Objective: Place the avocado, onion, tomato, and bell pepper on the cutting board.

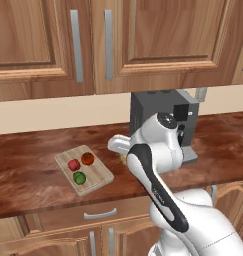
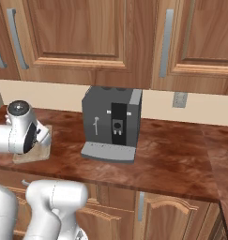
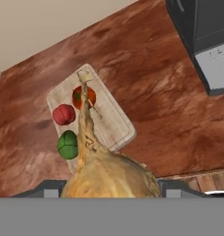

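Item: cutting board [image 1: 100,176]. Flat light-wood rectangle, lying at an angle on the reddish-brown desk [image 1: 28,175], left of the coffee machine [image 2: 113,123] and well apart from it.

Contents of board, three pieces, none touching another:
- one orange-red round piece with a green top [image 1: 87,158], taken to be the tomato, toward the far side;
- one deeper red, blockier piece [image 1: 73,164], taken to be the bell pepper, just beside it;
- avocado [image 1: 79,177], bright green, nearer the front edge.
In the hand view the same three sit along one side of the board, leaving a bare strip of wood on the side toward the coffee machine.

Item: onion [image 3: 109,177]. Pale tan bulb with a long thin stalk, large in the foreground of the hand view, raised above the desk and hanging to the right of the board.

Item: pincer [image 3: 111,192]. Partly closed, its jaws set against the two sides of the onion bulb, which it holds; the fingertips themselves are mostly covered by the bulb.

Task standing, as judged: three of four pieces placed. The onion remains, carried but not yet set down. The bare strip of board looks the likeliest landing place; lowering and release are still to come.

Other fixtures: wooden wall cabinets [image 1: 53,40] above the desk, drawer fronts [image 1: 100,214] below.
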Motion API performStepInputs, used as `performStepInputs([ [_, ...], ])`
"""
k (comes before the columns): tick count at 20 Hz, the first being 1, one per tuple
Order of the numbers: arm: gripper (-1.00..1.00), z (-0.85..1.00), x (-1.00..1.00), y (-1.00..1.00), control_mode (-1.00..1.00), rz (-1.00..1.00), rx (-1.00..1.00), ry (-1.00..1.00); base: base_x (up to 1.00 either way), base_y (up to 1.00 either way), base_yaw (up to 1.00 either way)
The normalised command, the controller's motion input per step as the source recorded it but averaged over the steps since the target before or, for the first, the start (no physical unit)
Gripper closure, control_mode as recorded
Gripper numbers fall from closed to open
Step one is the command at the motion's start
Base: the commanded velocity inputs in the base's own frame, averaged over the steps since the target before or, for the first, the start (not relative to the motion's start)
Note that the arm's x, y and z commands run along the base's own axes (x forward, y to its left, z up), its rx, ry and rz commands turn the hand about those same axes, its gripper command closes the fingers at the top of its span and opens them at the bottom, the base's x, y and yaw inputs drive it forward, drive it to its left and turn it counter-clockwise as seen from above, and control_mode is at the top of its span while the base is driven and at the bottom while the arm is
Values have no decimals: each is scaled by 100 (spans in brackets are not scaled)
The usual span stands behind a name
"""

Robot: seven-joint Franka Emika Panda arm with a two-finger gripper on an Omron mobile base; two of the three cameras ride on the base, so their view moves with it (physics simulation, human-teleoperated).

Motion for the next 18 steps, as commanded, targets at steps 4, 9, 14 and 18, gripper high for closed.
performStepInputs([
  [4,100,0,24,39,-100,0,-3,0,0,0,0],
  [9,100,-14,49,27,-100,0,-6,0,0,0,0],
  [14,100,-25,35,11,-100,0,-6,2,0,0,0],
  [18,100,-30,6,6,-100,0,-4,2,0,0,0],
])
